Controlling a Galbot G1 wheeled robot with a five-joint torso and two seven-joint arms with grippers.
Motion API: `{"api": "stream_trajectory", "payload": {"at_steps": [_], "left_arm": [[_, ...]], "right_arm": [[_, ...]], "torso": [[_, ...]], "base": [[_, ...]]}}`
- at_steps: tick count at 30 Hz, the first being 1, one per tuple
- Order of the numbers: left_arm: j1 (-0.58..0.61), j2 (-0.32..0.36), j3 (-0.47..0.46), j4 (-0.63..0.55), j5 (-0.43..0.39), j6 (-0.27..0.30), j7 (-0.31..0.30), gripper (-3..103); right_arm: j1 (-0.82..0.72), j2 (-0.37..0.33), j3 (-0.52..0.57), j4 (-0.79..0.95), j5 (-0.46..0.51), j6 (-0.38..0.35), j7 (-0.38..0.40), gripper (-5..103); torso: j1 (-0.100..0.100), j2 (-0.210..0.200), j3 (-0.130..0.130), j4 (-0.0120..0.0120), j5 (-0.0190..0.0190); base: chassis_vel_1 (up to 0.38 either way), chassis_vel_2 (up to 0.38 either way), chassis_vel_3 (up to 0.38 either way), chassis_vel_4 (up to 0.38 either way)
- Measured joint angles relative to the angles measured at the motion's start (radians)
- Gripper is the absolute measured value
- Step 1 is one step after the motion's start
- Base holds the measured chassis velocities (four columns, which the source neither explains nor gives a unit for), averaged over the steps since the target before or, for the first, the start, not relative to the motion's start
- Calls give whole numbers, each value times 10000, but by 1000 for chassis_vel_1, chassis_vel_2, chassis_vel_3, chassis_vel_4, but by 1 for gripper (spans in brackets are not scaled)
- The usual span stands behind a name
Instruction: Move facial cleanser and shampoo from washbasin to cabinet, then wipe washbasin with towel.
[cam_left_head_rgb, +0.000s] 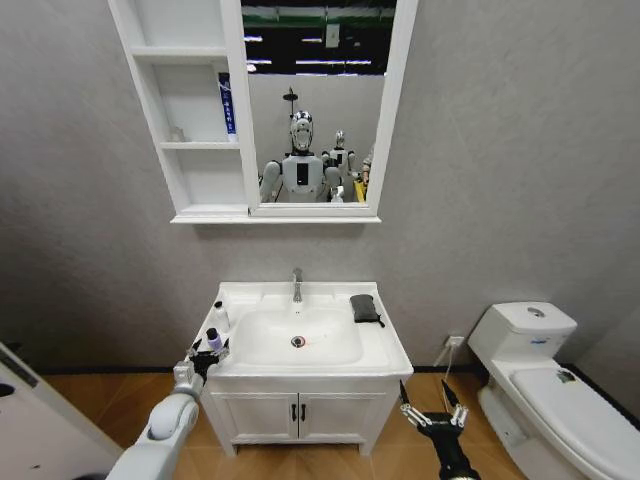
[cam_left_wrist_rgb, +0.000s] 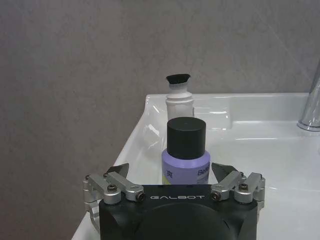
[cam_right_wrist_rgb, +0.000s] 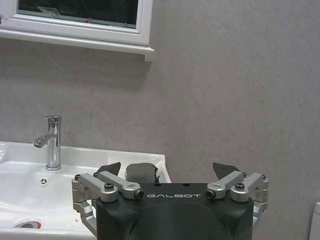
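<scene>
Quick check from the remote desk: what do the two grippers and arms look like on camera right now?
Both the left gripper and the right gripper have a black housing lettered GALBOT, silver metal linkages with dark screws and black pointed fingertips. In the head view the left arm's shell is light grey and the right forearm is black.

Head high, facing washbasin (cam_left_head_rgb: 300, 335); wrists low, close alongside.

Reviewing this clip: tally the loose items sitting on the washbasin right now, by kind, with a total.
Bottles: 2, a purple bottle with black cap and a white bottle with black top
Towels: 1, dark folded towel
Total: 3
</scene>
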Motion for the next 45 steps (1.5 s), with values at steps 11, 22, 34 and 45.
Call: {"api": "stream_trajectory", "payload": {"at_steps": [11, 22, 34, 45], "left_arm": [[85, 0, -113, -67, -150, 31, 68, 57], [1087, 449, -606, -1481, -216, -39, 193, 43], [402, 4730, -1711, -4921, -3290, 1364, -393, 43], [-5883, 6785, 1580, -3076, -6139, 3335, -907, 43]], "right_arm": [[147, -59, -3, -54, 237, -210, 234, 100], [140, 21, 19, 16, 342, -265, 327, 100], [322, 65, -80, 95, 283, -274, 314, 100], [353, 233, -56, 172, 143, -277, 302, 100]], "torso": [[-1, 0, -1, 1, 1], [-1, 0, -1, 0, -2], [-3, 1, -2, 1, 0], [-2, 1, -1, 4, 2]], "base": [[0, 0, 0, 0], [0, 0, 0, 0], [0, 0, 0, 0], [0, 0, 0, 0]]}}
